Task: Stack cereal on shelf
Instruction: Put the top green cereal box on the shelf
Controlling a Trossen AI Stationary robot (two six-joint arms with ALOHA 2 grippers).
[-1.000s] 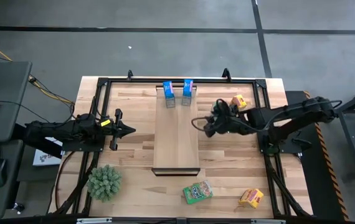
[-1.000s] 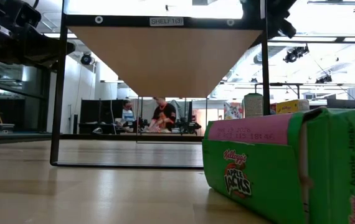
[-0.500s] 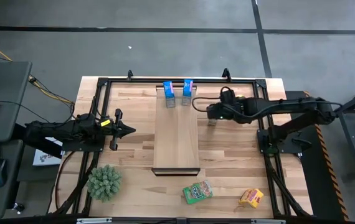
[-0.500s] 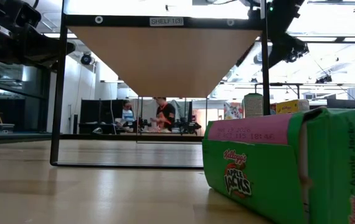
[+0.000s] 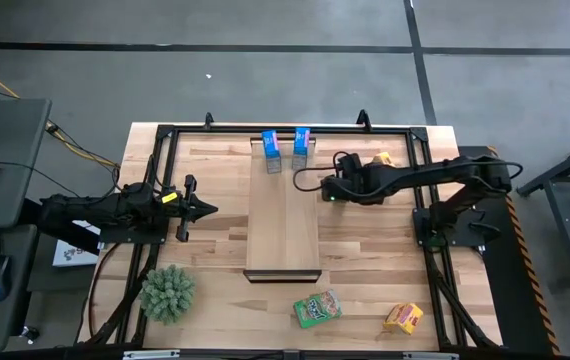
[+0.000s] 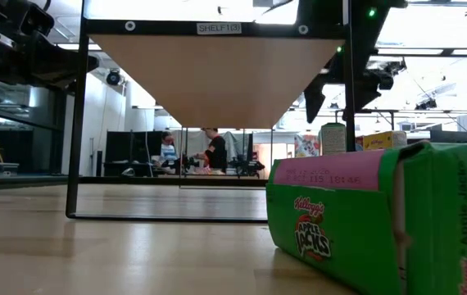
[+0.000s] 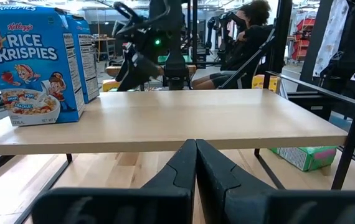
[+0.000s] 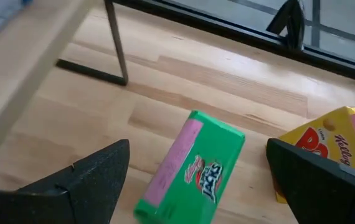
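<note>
1. Over the last second the right hand [image 5: 325, 187] has come down near the right edge of the shelf [image 5: 285, 225]. Its fingers [image 8: 90, 177] went from half shut to spread wide, and nothing sits between them.
2. A green box [image 8: 193, 168] lies flat right under that hand, with a yellow one just beside it. I'd judge that a pickup is being lined up, not yet made.
3. Two blue boxes [image 5: 285, 147] stand upright at the shelf's far end. A green box [image 5: 317, 308] and a yellow box [image 5: 403, 318] lie on the tabletop near the front, well apart from the shelf.
4. The left hand [image 5: 203, 208] waits left of the shelf, fingers pressed together.
5. The boxes are glossy printed cardboard, flat-sided with sharp corners. The shelf is smooth pale board on thin black legs, and the tabletop is striped wood.
</note>
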